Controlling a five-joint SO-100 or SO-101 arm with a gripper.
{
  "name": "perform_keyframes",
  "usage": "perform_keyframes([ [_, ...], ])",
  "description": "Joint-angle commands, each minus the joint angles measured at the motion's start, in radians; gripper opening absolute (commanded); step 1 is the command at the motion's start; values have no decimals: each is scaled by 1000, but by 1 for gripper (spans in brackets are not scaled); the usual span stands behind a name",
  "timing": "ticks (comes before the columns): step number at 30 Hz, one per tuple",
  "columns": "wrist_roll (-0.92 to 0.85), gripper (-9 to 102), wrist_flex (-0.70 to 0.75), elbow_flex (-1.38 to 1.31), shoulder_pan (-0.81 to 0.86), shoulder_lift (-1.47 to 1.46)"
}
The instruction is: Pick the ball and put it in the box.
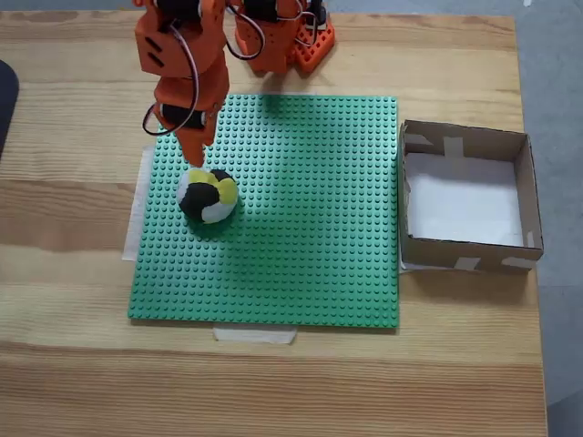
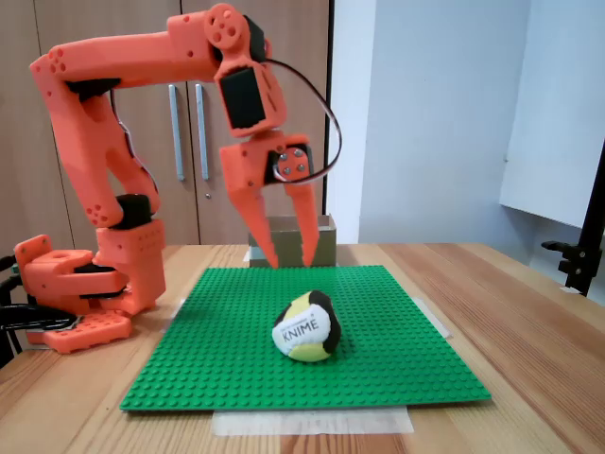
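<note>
The ball (image 1: 208, 196), patched in black, white and yellow, rests on the left part of the green studded baseplate (image 1: 310, 228). In the other fixed view, the ball (image 2: 306, 326) shows dark lettering on a white patch. My orange gripper (image 2: 289, 263) hangs open just above it, slightly toward the arm's base, with nothing between the fingers. From above, the gripper (image 1: 198, 159) points down at the ball's upper edge. The brown cardboard box (image 1: 465, 196) with a white bottom stands off the plate's right edge. The box (image 2: 325, 244) shows behind the fingers in the side-on fixed view.
The arm's orange base (image 1: 282, 36) stands at the table's back edge and appears at the left as the base (image 2: 85, 293). Pale tape (image 1: 255, 334) holds the plate to the wooden table. A black stand (image 2: 581, 255) is at the right.
</note>
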Motion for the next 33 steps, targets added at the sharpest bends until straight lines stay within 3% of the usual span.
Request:
perform_keyframes([
  [1, -21, 26, 12, -44, 11, -3],
  [17, -57, 44, -60, 94, 20, -72],
  [33, -49, 45, -121, 103, 18, -138],
])
